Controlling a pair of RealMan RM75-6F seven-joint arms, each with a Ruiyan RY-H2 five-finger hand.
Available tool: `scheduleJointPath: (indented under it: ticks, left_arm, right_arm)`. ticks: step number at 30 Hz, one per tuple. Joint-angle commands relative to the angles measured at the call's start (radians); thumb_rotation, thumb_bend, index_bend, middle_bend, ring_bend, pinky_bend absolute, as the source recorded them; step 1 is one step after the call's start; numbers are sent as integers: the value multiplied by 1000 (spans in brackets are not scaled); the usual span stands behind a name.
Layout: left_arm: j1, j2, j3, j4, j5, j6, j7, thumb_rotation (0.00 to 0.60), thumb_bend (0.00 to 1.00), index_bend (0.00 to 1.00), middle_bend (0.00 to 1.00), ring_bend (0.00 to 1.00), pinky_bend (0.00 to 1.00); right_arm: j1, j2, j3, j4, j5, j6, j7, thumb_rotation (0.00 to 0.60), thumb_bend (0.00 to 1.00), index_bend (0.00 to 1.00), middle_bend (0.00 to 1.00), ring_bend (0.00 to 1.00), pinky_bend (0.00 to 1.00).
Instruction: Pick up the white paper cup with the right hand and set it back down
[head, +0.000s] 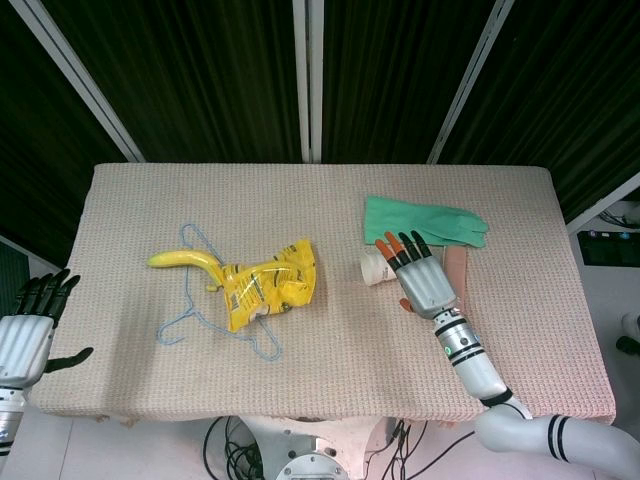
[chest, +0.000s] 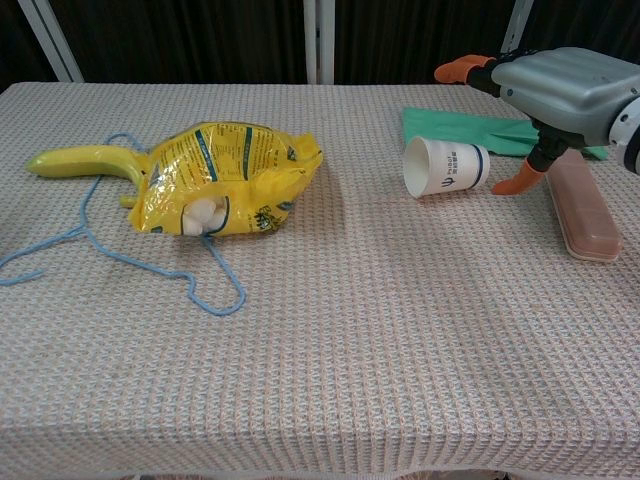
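Now the white paper cup (chest: 446, 167) lies on its side at upper right; the right hand (chest: 557, 88), fingers spread and empty above it, should lift straight clear without nudging it rolling.

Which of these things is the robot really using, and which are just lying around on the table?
For the job:
white paper cup, lying on its side
right hand, open, just above the cup

Just lying about:
green rubber glove
pink case
yellow snack bag
banana
blue clothes hanger
left hand, off the table's edge
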Motion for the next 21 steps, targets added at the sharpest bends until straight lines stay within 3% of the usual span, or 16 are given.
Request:
scheduleJointPath:
  ticks: [1,10,21]
  left_arm:
    - [-1,1,-1,3,-3,-3,-4,600,92,34,0,0,6]
    - [-4,0,-1,9,-8,-11,-11,600,93,34,0,0,6]
    - [-4,1,-1,11,-9,-11,-12,600,93,34,0,0,6]
  right_arm:
    - [62,-104,37,66,143,33,-121,600,24,0,0,0,0]
    - [124,-187,57,157,237,12,-156,600,25,28,0,0,0]
    - [158,-232,37,213,266,12,-171,600,73,283,0,0,0]
